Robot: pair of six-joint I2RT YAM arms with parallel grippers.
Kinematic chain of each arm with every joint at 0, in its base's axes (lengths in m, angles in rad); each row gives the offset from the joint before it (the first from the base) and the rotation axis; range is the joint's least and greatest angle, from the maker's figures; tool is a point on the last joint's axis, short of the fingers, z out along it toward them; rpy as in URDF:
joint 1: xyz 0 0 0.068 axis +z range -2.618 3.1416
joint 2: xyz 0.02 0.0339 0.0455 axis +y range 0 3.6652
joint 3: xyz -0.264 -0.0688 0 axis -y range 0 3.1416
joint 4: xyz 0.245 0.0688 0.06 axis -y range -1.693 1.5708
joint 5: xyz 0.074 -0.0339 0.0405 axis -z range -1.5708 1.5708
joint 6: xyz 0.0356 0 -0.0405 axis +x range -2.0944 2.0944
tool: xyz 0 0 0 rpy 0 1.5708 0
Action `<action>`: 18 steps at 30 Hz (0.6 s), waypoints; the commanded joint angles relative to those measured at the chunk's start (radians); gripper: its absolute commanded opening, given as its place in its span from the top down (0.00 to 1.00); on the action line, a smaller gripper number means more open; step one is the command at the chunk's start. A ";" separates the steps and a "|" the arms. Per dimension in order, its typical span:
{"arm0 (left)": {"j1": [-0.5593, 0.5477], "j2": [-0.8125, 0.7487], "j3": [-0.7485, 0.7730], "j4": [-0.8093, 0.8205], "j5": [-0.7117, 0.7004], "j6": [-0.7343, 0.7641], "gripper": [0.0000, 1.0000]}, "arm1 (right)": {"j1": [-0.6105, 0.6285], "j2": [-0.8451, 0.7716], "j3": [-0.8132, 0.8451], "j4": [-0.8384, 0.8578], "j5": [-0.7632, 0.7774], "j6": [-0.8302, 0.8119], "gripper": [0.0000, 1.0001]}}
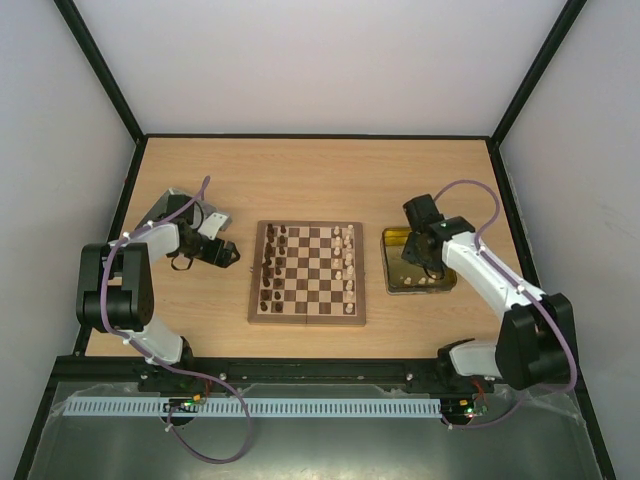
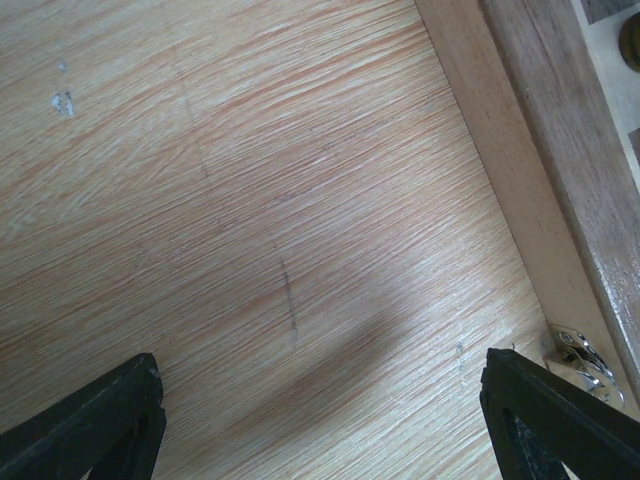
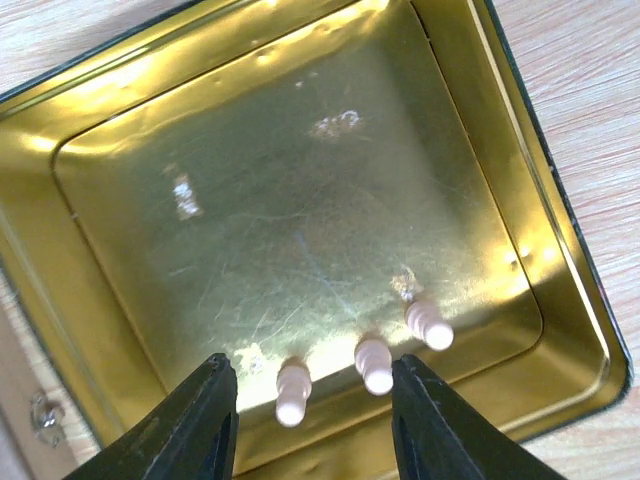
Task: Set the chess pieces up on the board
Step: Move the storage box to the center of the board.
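1. The left arm [image 1: 125, 285] is folded at the left side of the table [image 1: 320, 170], its wrist turned toward the middle.
2. The left gripper [image 2: 318, 400] hangs low over bare wood just left of the board, its jaws spread as wide as they go with nothing between them (only tabletop grain shows in the gap).
3. In the left wrist view the board's pale side edge runs down the upper right corner, and a small metal clasp [image 2: 582, 358] sits on it near the right finger.
4. The board [image 1: 307, 318] lies flat in the middle of the table, between the two arms.
5. The dark pieces [image 1: 272, 265] stand in two columns along its left side. The cream pieces [image 1: 345, 265] stand in two columns along its right side. They are too small to count or to tell apart by type.
6. A shiny gold tray [image 3: 300, 200] sits just right of the board, near it but not touching.
7. Three loose cream pieces [image 3: 374, 365] stand upright on the tray floor, close to its near wall.
8. The right gripper [image 3: 312, 390] is over the tray, pointing down into it, jaws partly apart and clamping nothing. Two of the loose pieces stand in the gap between the fingers, each close to one finger, and the third stands just outside the right finger.
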 commanded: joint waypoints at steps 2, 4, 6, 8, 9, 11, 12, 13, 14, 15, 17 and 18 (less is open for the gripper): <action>-0.001 0.033 0.024 -0.013 -0.013 -0.005 0.13 | -0.103 0.069 -0.011 0.067 -0.113 -0.068 0.60; -0.001 0.054 0.036 -0.017 -0.022 -0.008 0.13 | -0.108 0.097 -0.005 0.077 -0.140 -0.065 0.61; -0.001 0.065 0.040 -0.015 -0.029 -0.009 0.13 | -0.109 0.121 0.001 0.082 -0.164 -0.063 0.61; -0.003 0.078 0.044 -0.016 -0.030 -0.008 0.13 | -0.108 0.145 0.011 0.073 -0.166 -0.064 0.62; -0.003 0.086 0.045 -0.017 -0.028 -0.007 0.13 | -0.109 0.154 0.012 0.070 -0.163 -0.065 0.62; -0.004 0.101 0.052 -0.019 -0.029 -0.006 0.13 | -0.108 0.165 0.012 0.065 -0.152 -0.067 0.62; -0.006 0.108 0.055 -0.020 -0.028 -0.005 0.13 | -0.108 0.170 0.010 0.064 -0.147 -0.069 0.62; -0.009 0.115 0.057 -0.019 -0.027 -0.004 0.13 | -0.108 0.175 0.008 0.062 -0.141 -0.069 0.62; -0.012 0.120 0.060 -0.019 -0.026 -0.004 0.13 | -0.110 0.177 0.006 0.061 -0.132 -0.067 0.62; -0.016 0.124 0.062 -0.020 -0.024 -0.003 0.13 | -0.112 0.179 0.005 0.060 -0.126 -0.065 0.62; -0.026 0.129 0.063 -0.022 -0.025 -0.005 0.13 | -0.126 0.178 0.004 0.059 -0.123 -0.061 0.62; -0.029 0.130 0.064 -0.023 -0.024 -0.005 0.13 | -0.136 0.180 0.005 0.060 -0.124 -0.059 0.62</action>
